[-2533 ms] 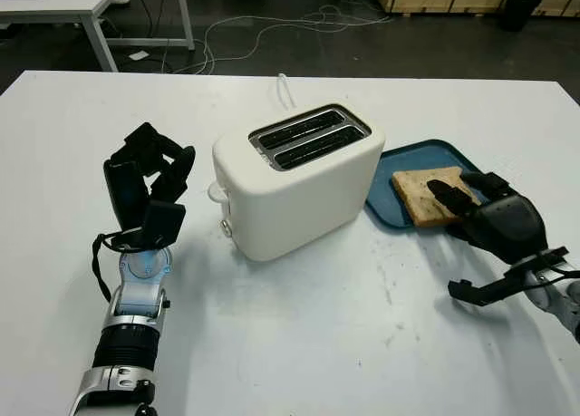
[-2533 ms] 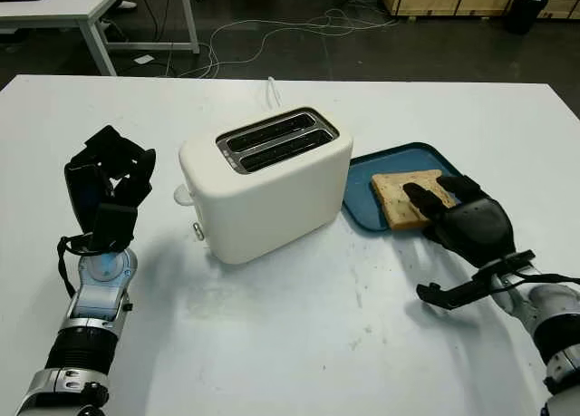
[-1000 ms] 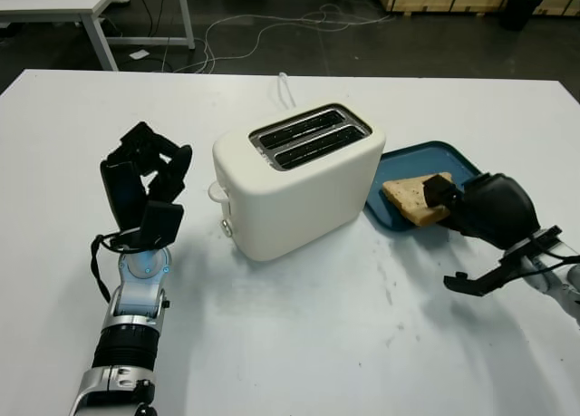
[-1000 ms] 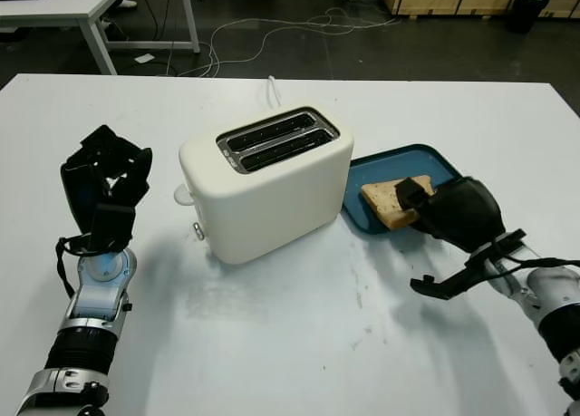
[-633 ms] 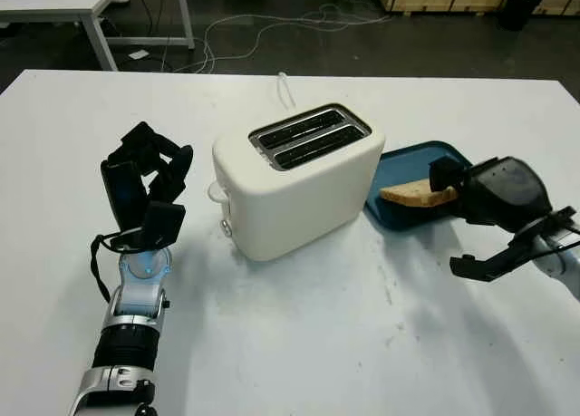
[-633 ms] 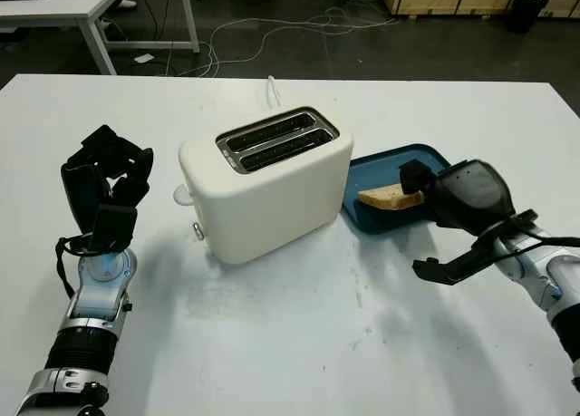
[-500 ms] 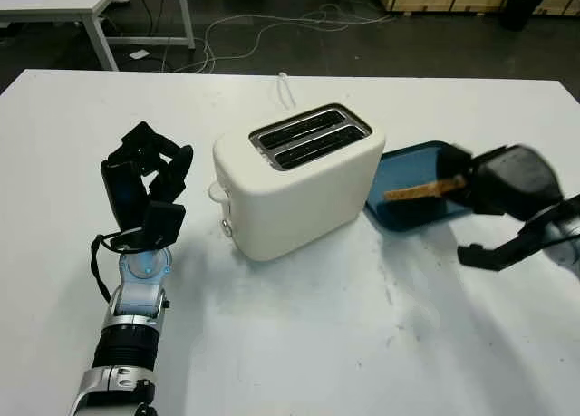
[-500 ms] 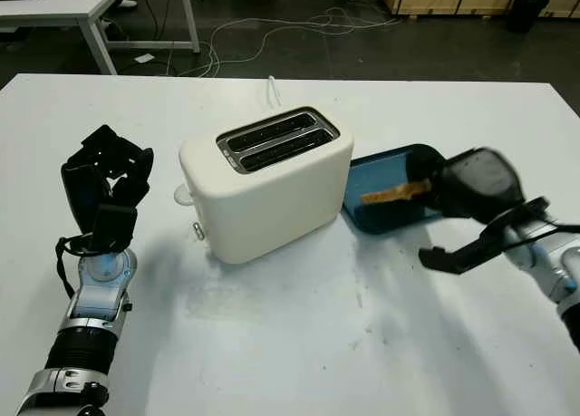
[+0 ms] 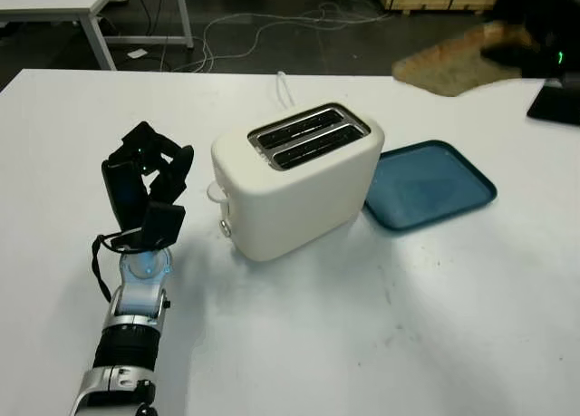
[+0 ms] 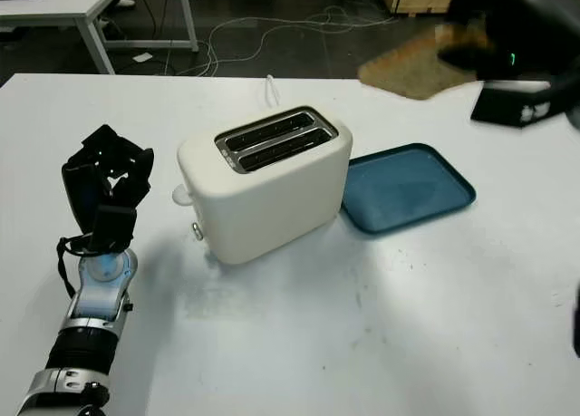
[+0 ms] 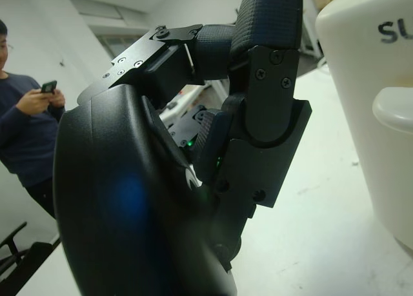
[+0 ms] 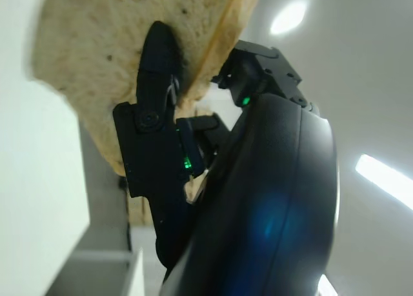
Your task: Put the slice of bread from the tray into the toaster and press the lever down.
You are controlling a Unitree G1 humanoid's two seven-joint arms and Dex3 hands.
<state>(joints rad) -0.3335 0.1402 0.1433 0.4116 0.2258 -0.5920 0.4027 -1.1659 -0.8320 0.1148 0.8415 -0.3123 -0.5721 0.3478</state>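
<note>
I'm holding the slice of bread (image 9: 450, 68) clamped in my right hand (image 10: 512, 31), high over the table's far right edge, above the empty tray (image 9: 430, 183). My left hand (image 9: 145, 185) is idling curled, holding nothing, left of the toaster (image 9: 299, 178). Coming down askew risks jamming it on the slot rim.

- My right hand (image 12: 258, 180) has a glossy black plastic shell that throws back the ceiling lights; its matt black fingers (image 12: 151, 115) are clamped on the slice of bread (image 12: 110, 57).
- The slice of bread looks dry, rough and porous, with a darker crust edge.
- My left hand (image 9: 145, 185) is matt black plastic with small metal screws, fingers (image 11: 268, 70) curled; the forearm below it is bright, shiny metal.
- The toaster (image 9: 299, 180) is smooth cream plastic with a soft sheen, and its slots are lined with dark metal.
- The tray (image 9: 430, 185) is smooth teal plastic.
- The tabletop (image 9: 362, 343) is white, matt and faintly scuffed.
</note>
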